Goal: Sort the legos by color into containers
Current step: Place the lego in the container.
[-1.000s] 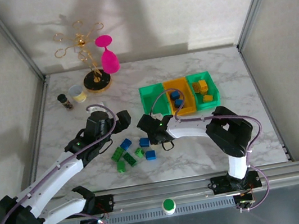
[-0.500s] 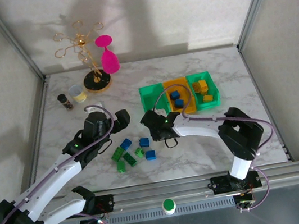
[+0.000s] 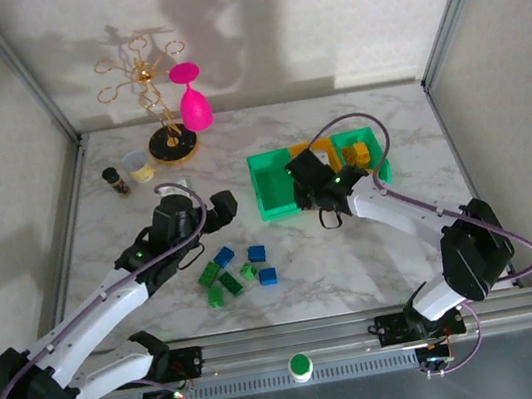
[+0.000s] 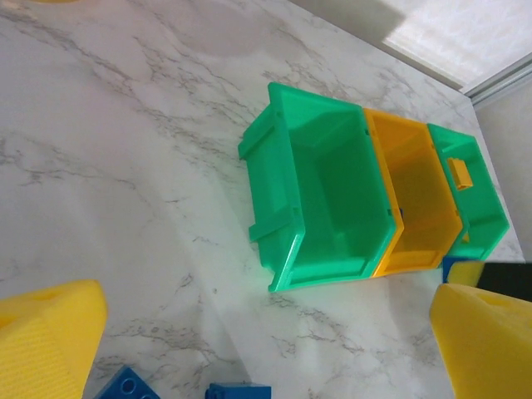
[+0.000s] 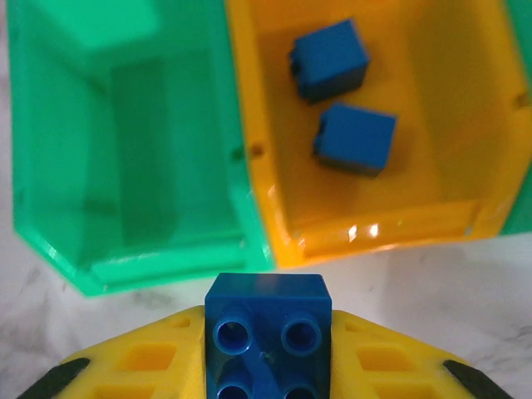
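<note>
Right gripper (image 5: pixel 268 353) clamped on blue brick (image 5: pixel 268 320), just beside orange bin (image 5: pixel 453 100); left gripper (image 3: pixel 217 210), jaws apart, well left of that bin.

Marbled tabletop (image 3: pixel 349 277), pale walls (image 3: pixel 317 9)

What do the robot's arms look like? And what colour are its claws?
The left arm and right arm are made of smooth white tubes joined by chunky black joints. A thin purple cable loops along each one. The left claw and right claw are black with bright yellow fingers, patterned like little waffles.
</note>
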